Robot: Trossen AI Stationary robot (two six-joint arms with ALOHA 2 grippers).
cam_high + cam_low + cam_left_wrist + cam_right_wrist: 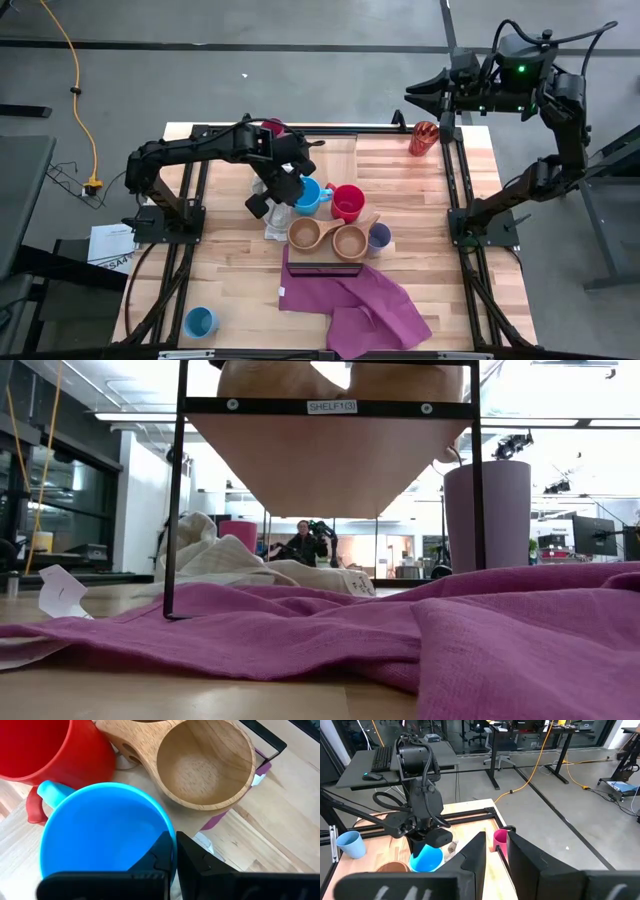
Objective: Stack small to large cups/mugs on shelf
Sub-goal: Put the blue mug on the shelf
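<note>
Pinching blue mug point(100, 830) rim, left tool point(172, 852).

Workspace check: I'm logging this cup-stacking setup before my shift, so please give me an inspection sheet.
Surface: wood table, partly under a purple cloth.
Job's things: blue mug, red mug, two wooden cups and lavender tumbler clustered mid-table; orange-red tumbler at far right edge; magenta tumbler at far edge; second blue cup near left corner. Shelf stands over the cloth.
Clutter: crumpled white cloth; paper by left arm base.
Grippers: left gripper, jaws shut on the blue mug's rim; right gripper raised beyond the table, holding nothing.
Cables: yellow cable on floor.
Surroundings: desks, a distant person.
</note>
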